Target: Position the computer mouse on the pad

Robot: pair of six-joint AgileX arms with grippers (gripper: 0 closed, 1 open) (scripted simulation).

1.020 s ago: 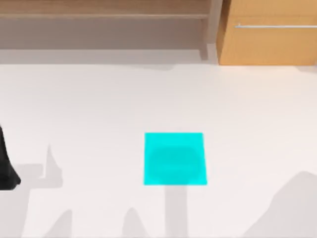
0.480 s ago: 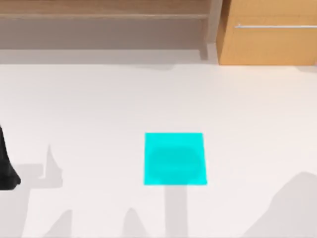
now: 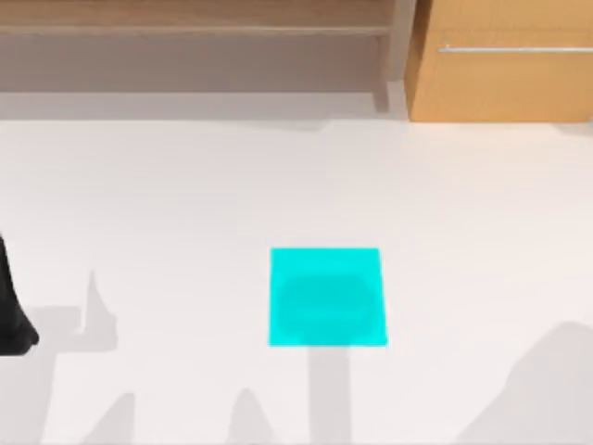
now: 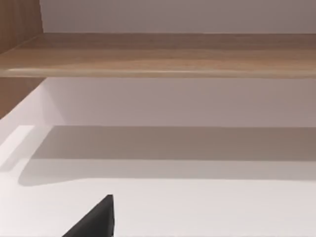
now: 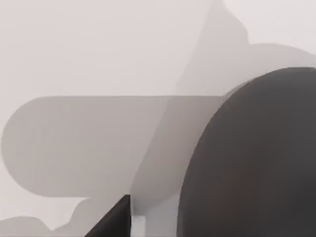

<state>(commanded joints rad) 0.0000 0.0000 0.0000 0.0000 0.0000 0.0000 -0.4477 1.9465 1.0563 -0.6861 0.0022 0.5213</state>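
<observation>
A cyan pad (image 3: 326, 297) lies flat on a white bench (image 3: 185, 204), slightly right of centre and nearer the near edge. On the pad sits a soft oval shadow whose long axis runs left to right.

In the right wrist view, a dark grey rounded body, probably the mouse (image 5: 252, 158), is close against the right gripper (image 5: 114, 218). It appears to be carried above the bench rather than resting on it. Whether that gripper is pinching it cannot be told.

The left arm (image 3: 11, 320) is parked at the bench's left edge, and its grip state cannot be told either.

The right arm seems to be the one at work. The coming move turns on lowering the mouse squarely within the pad's edges.

No brands, labels or writing can be read.
</observation>
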